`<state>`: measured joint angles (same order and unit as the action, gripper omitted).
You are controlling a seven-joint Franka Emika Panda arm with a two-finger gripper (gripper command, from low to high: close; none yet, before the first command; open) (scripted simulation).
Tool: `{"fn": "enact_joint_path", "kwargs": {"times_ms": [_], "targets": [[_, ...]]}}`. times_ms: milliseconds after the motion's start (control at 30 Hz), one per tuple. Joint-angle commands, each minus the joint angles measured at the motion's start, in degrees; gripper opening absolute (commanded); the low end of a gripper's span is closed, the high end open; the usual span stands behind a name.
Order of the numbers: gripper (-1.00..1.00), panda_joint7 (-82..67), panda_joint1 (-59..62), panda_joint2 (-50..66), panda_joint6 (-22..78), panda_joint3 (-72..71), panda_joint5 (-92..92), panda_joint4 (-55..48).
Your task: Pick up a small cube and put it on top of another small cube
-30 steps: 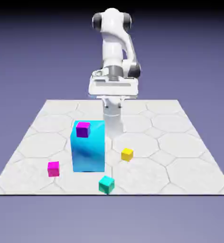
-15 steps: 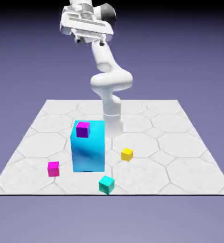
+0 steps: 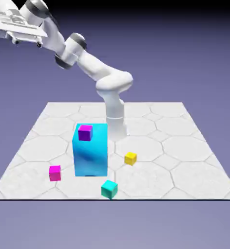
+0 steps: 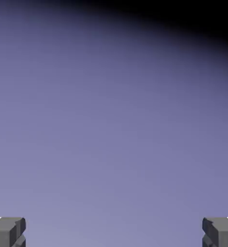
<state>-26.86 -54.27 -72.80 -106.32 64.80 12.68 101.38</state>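
Observation:
The small cube (image 3: 54, 172), hot pink, lies on the tiled table near the exterior view's left front, beside the tall cyan block (image 3: 91, 150). My gripper (image 3: 27, 43) hangs high in the exterior view's upper left corner, far above and away from every cube. In the hand view the gripper (image 4: 114, 234) is open: its grey fingertips (image 4: 7, 232) sit at the two bottom corners with only the blue-violet backdrop between them. No cube shows in the hand view.
A darker purple small cube (image 3: 85, 132) rests on top of the cyan block. A yellow small cube (image 3: 130, 158) lies to the block's right, and a teal one (image 3: 109, 188) sits near the table's front edge (image 3: 115, 198).
The arm has swung up and toward the exterior view's left, carrying the hand from above the table's far side to the upper left corner. The cubes have not moved.

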Motion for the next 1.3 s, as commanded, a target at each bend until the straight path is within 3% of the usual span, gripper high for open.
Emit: {"fn": "enact_joint_path", "kwargs": {"times_ms": [0,667,900,933,1200,1267], "targets": [[0.0,-2.22,-1.72,-1.29,2.17,2.08,0.41,-1.91],[0.0,-46.3,-35.68,-26.85,45.05,43.35,8.52,-39.55],[0.0,-44.84,-29.29,-28.1,36.25,45.48,10.59,-25.37],[-1.0,-44.84,-29.29,-28.1,36.25,45.48,10.59,-25.37],[-1.0,-46.33,-35.83,-26.81,45.24,43.28,8.46,-39.86],[-1.0,-45.57,-38.04,-23.68,46.37,39.36,6.35,-38.26]]}}
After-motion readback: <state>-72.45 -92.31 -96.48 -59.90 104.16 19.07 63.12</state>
